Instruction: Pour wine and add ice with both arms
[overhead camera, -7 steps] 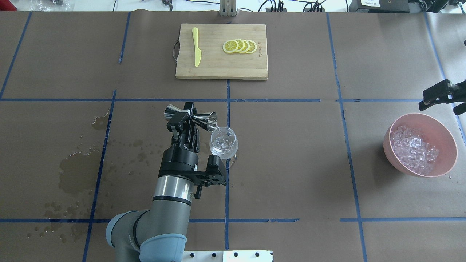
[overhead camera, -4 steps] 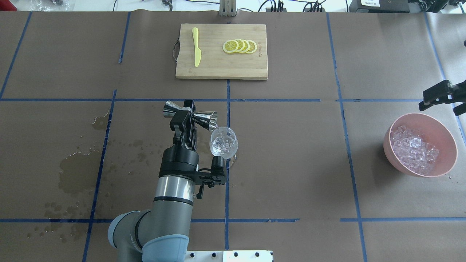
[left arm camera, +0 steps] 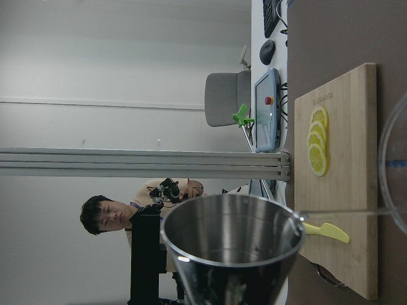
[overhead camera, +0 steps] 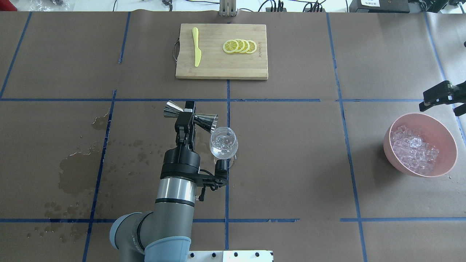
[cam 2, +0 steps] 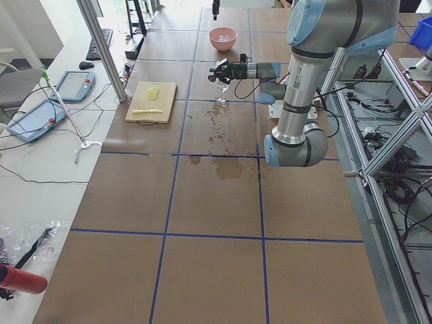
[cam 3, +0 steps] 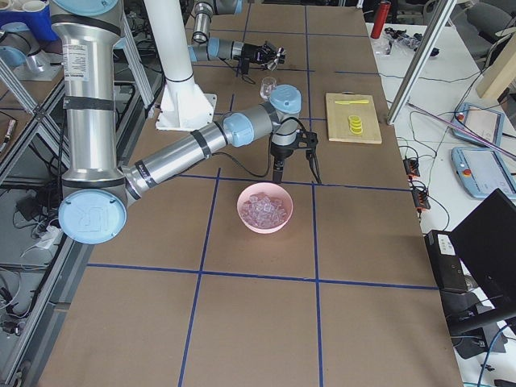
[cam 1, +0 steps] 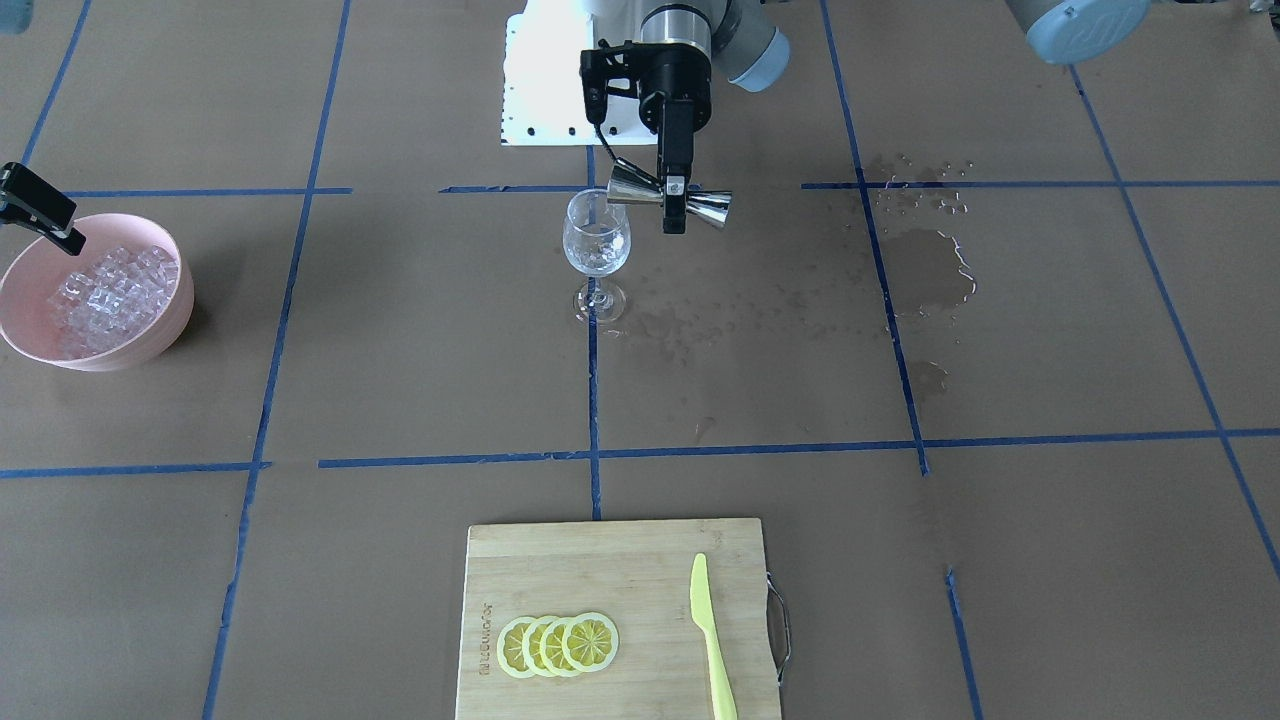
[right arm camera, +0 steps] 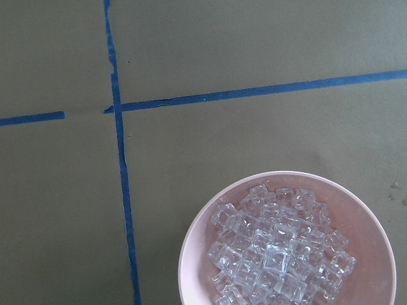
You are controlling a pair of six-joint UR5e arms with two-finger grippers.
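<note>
My left gripper [overhead camera: 188, 111] is shut on the waist of a steel jigger [overhead camera: 206, 122], which it holds sideways. The jigger's mouth sits at the rim of the clear wine glass [overhead camera: 223, 142]. The glass stands upright and holds a little clear liquid. In the front view the jigger [cam 1: 707, 205] lies level to the right of the glass [cam 1: 597, 235]. In the left wrist view the jigger cup [left arm camera: 232, 244] looks empty. My right gripper [overhead camera: 423, 100] is open and hovers just beyond the pink bowl [overhead camera: 450, 160] of ice cubes [overhead camera: 413, 147]. The ice [right arm camera: 280, 251] also shows in the right wrist view.
A bamboo cutting board [overhead camera: 218, 69] at the far middle carries a yellow knife [overhead camera: 196, 47] and lemon slices [overhead camera: 240, 46]. Wet stains [overhead camera: 76, 171] mark the brown paper on the left. The white robot base [overhead camera: 225, 255] is at the near edge.
My left wrist has rotated, and the jigger has come from a tilt over the glass to nearly level. The right gripper has not moved.
</note>
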